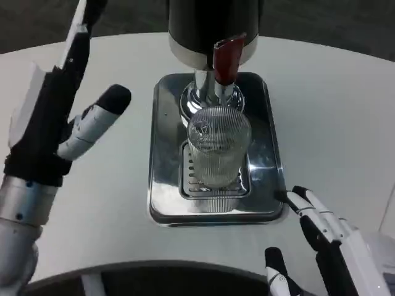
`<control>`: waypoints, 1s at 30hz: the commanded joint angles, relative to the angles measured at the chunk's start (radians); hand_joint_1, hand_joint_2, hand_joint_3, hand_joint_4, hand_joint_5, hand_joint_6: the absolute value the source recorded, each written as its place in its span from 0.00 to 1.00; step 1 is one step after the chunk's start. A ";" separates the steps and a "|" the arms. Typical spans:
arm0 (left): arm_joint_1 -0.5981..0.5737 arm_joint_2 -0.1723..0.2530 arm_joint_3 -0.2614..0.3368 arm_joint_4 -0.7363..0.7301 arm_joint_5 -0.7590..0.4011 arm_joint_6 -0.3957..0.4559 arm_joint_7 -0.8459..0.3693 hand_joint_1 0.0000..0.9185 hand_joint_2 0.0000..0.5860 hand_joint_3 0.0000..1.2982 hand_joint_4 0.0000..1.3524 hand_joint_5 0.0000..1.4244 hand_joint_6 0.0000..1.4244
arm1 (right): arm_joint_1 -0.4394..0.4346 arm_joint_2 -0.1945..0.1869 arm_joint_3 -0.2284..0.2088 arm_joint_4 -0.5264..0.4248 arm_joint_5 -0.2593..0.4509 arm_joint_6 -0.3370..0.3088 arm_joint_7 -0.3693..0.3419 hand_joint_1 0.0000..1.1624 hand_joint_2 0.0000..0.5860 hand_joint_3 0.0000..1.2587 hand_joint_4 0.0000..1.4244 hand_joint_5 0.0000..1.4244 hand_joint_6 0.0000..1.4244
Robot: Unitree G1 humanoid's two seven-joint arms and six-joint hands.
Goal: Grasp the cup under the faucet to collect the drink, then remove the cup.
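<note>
1. Cup (218,145) stood upright on the grate of the steel tray (165,185), directly under the faucet (213,92) — red lever (226,58) above it.
2. Left hand (58,117) was raised left of the tray, fingers spread, holding nothing.
3. Right hand (324,237) lay low near the tray's front right corner — fingers apart, empty.

Left arm: the silver forearm rises at the left side.
Left hand (58,123): raised, fingers apart, it holds nothing.
Right hand (327,237): low at the right, fingers spread forward, nothing in it.
</note>
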 commanded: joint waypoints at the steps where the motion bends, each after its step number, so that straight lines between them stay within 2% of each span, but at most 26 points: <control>1: -0.012 0.034 0.046 -0.108 -0.245 0.126 -0.222 0.00 0.19 0.00 0.00 0.00 0.00 | 0.003 0.029 0.050 0.017 -0.007 0.007 -0.008 0.34 0.88 0.14 0.07 0.12 0.18; 7: -0.016 0.059 0.093 -0.299 -0.519 0.398 -0.401 0.00 0.20 0.00 0.00 0.00 0.00 | 0.000 0.037 0.052 0.015 -0.008 0.012 -0.011 0.34 0.88 0.14 0.07 0.13 0.20; 12: -0.073 0.070 0.127 -0.354 -0.589 0.540 -0.467 0.00 0.20 0.00 0.00 0.00 0.00 | 0.002 0.041 0.054 0.012 -0.005 0.013 -0.012 0.34 0.88 0.14 0.07 0.13 0.20; 17: -0.102 0.042 0.141 -0.341 -0.545 0.579 -0.473 0.00 0.19 0.00 0.00 0.00 0.00 | 0.016 0.050 0.055 0.006 0.006 0.024 -0.018 0.34 0.88 0.15 0.08 0.14 0.23; 19: -0.111 0.030 0.136 -0.322 -0.532 0.586 -0.477 0.00 0.24 0.00 0.00 0.01 0.00 | 0.024 0.049 0.054 0.002 0.007 0.025 -0.026 0.34 0.88 0.15 0.08 0.14 0.23; 24: -0.146 -0.007 0.107 -0.263 -0.488 0.599 -0.509 0.00 0.28 0.01 0.00 0.02 0.00 | 0.043 0.043 0.057 -0.002 0.020 0.029 -0.034 0.34 0.88 0.15 0.09 0.15 0.24; 30: -0.205 -0.044 0.064 -0.180 -0.454 0.621 -0.572 0.00 0.26 0.00 0.00 0.01 0.00 | 0.057 0.041 0.063 -0.005 0.028 0.029 -0.039 0.34 0.88 0.15 0.09 0.16 0.25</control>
